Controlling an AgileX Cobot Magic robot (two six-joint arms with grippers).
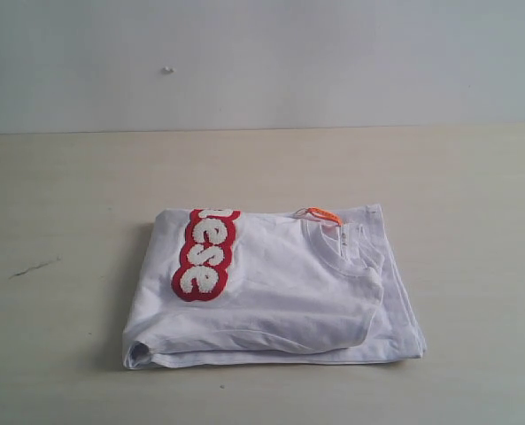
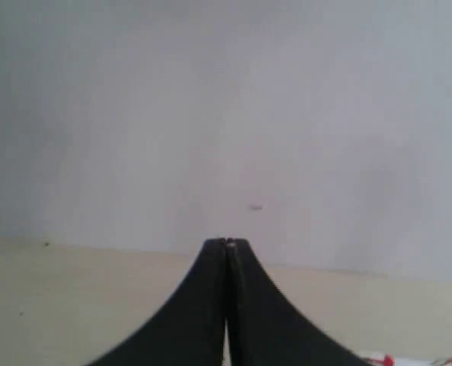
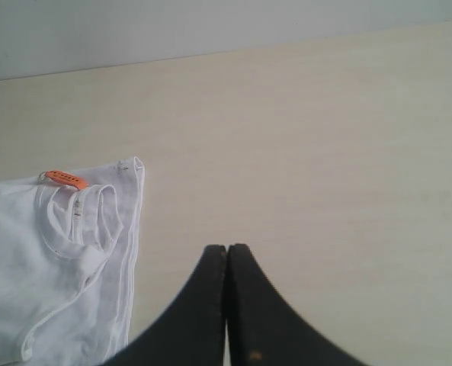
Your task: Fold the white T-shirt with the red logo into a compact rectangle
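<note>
Lying folded on the tabletop (image 1: pixel 58 195), the white T-shirt (image 1: pixel 280 292) makes a neat layered rectangle, collar side up; the red logo (image 1: pixel 204 255) runs across one end, only the fuzzy white "ese" showing; the orange neck tag (image 1: pixel 320 214) sits at the far edge; left fingers (image 2: pixel 218 259) pressed together, holding nothing, clear of the shirt; right fingers (image 3: pixel 218 263) pinched together too, empty, over bare tabletop beside the shirt's collar corner, not touching it.
</note>
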